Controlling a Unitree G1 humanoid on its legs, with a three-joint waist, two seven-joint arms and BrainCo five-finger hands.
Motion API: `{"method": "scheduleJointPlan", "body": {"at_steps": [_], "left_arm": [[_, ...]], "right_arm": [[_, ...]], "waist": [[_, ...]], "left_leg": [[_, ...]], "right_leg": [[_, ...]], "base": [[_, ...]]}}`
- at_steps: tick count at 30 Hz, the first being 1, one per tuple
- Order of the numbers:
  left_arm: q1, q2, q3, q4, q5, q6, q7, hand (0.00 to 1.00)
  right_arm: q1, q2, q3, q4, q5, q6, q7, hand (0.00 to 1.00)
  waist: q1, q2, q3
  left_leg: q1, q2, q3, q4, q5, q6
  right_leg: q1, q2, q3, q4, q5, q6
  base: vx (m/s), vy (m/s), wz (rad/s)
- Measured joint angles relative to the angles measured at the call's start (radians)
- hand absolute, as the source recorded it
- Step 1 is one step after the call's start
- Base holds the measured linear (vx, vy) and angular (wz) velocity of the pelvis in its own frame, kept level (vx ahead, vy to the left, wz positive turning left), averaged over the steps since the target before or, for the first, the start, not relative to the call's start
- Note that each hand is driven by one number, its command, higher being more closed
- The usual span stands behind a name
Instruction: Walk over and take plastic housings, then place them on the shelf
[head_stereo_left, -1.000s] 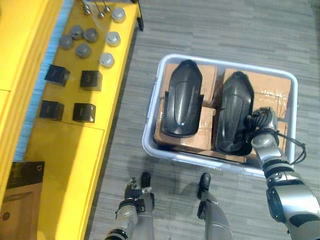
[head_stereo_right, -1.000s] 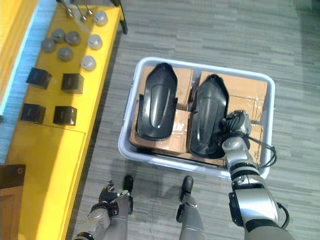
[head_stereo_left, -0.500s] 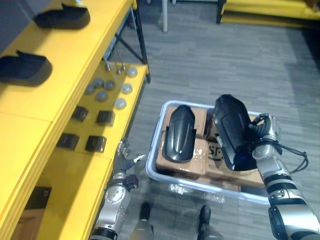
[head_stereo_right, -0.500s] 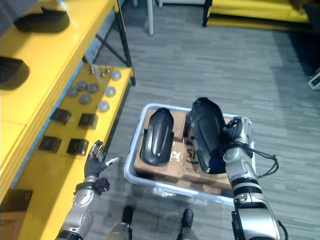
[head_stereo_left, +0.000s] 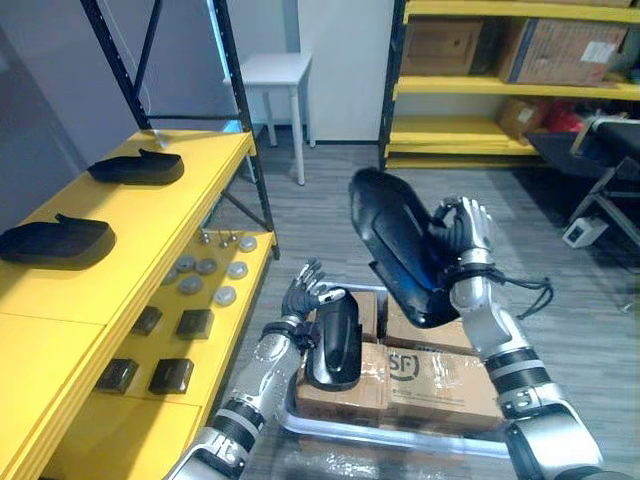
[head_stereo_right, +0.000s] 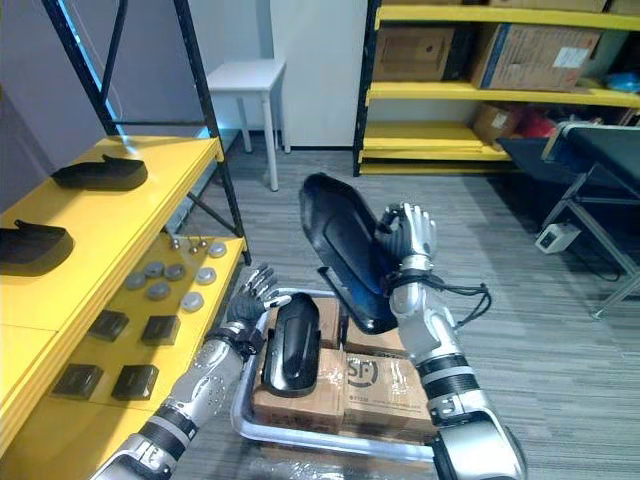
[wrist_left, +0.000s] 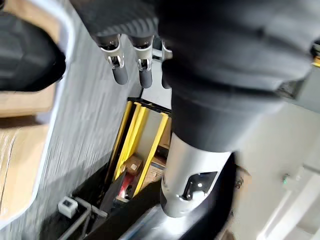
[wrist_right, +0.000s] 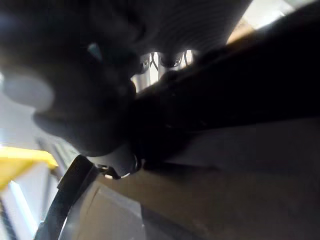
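right robot hand (head_stereo_left: 462, 235) grasps a black housing (head_stereo_left: 395, 240) above the bin (head_stereo_right: 300, 438) (left robot hand (head_stereo_left: 303, 297) open beside a second housing (head_stereo_left: 337, 340)).

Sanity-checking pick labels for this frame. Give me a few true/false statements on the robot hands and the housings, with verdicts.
1. The right robot hand holds a black housing above the bin. True.
2. The left robot hand is shut on the second housing. False: its fingers are spread open beside it.
3. Two other housings lie on the yellow shelf. True.
4. The second housing lies on the floor. False: it rests on cardboard boxes in the bin.
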Motion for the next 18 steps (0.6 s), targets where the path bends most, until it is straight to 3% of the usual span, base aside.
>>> {"method": "scheduleJointPlan", "body": {"at_steps": [9,13,14,18], "left_arm": [[-0.049,-0.024,-0.058,0.059,-0.092,0.009,0.001,0.0],[-0.061,-0.036,-0.061,0.059,-0.185,0.002,0.014,0.0],[-0.061,-0.039,-0.052,0.057,-0.222,-0.002,0.022,1.0],[-0.051,-0.046,-0.019,0.025,-0.343,-0.049,0.032,1.0]], "right_arm": [[0.103,0.124,0.105,-0.061,-0.004,-0.01,-0.019,1.0],[0.142,0.151,0.138,-0.064,-0.002,-0.013,-0.044,1.0],[0.164,0.15,0.139,-0.079,0.002,-0.014,-0.048,1.0],[0.239,0.145,0.141,-0.1,0.036,-0.021,-0.084,1.0]], "waist": [[0.012,-0.018,-0.044],[0.015,-0.018,-0.044],[0.016,-0.019,-0.046],[0.014,-0.02,-0.058]], "left_leg": [[0.031,0.0,0.013,-0.017,0.005,0.0],[0.039,-0.001,0.013,-0.02,0.005,-0.001],[0.042,-0.001,0.013,-0.023,0.005,-0.001],[0.048,-0.001,0.015,-0.031,0.005,-0.001]], "right_leg": [[0.023,0.001,0.018,-0.018,0.009,0.003],[0.032,0.001,0.015,-0.024,0.01,0.003],[0.034,0.001,0.016,-0.025,0.01,0.003],[0.037,0.001,0.017,-0.031,0.01,0.003]], "base": [[-0.02,0.014,-0.04],[0.0,0.009,0.02],[0.0,0.0,0.0],[0.0,0.0,0.0]]}}
